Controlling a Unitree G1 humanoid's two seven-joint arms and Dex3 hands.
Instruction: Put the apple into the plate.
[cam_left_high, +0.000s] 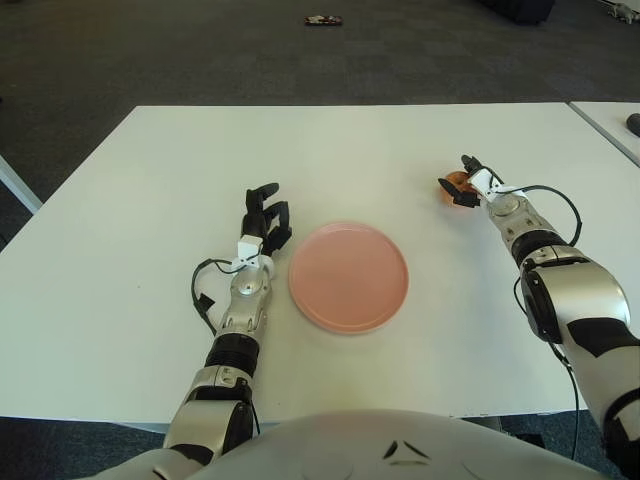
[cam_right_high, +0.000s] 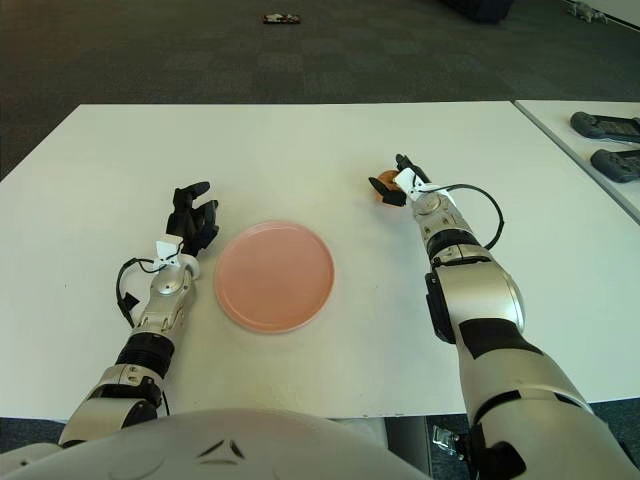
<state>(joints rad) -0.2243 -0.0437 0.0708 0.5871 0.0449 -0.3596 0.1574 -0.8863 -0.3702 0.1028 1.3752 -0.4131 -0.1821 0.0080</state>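
A small orange-red apple (cam_left_high: 453, 183) sits on the white table to the right of the pink plate (cam_left_high: 347, 276). My right hand (cam_left_high: 466, 181) is at the apple, its dark fingers spread open around it from the right, and part of the fruit is hidden behind them. The apple stays low at the table surface, well apart from the plate. My left hand (cam_left_high: 264, 220) shows just left of the plate with its fingers loosely spread and nothing in them.
The white table (cam_left_high: 150, 200) runs wide around the plate. A second table (cam_right_high: 600, 170) at the right carries two dark devices (cam_right_high: 606, 127). A small dark object (cam_left_high: 323, 19) lies on the carpet beyond the far edge.
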